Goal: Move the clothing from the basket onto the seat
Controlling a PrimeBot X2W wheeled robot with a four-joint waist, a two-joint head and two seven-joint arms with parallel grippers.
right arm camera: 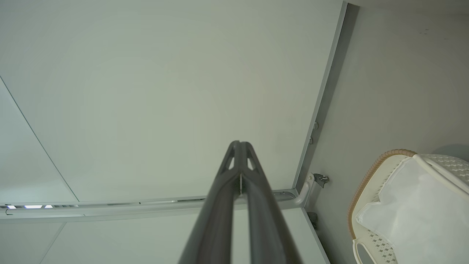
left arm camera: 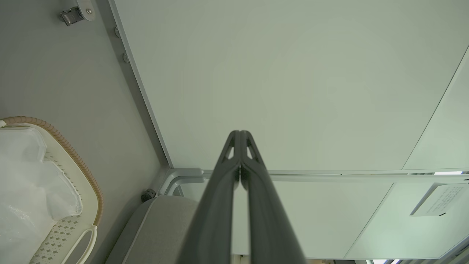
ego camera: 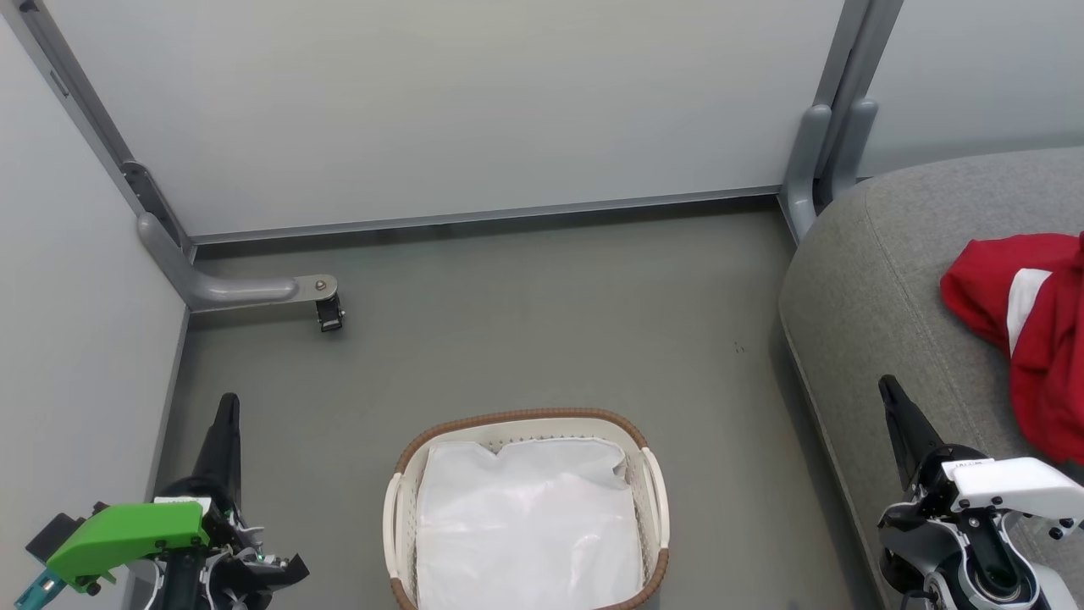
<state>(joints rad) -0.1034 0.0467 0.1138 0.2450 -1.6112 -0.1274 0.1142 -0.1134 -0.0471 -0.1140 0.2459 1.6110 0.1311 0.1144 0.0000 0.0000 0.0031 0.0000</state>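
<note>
clothing (ego camera: 1029,339) lies bunched, red and white, on the grey seat (ego camera: 872,280) off to my right. the laundry basket (ego camera: 525,418) stands on the floor (ego camera: 508,322) between my left gripper (ego camera: 227,400) and right gripper (ego camera: 887,385) (its white liner (ego camera: 525,525) crumpled inside). both have their long dark fingers (left arm camera: 220,205) pressed together, gripping nothing, tips pointing toward the pale wall panel (ego camera: 466,110).

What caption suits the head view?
Red clothing lies on the grey seat; the laundry basket holds its white liner.
</note>
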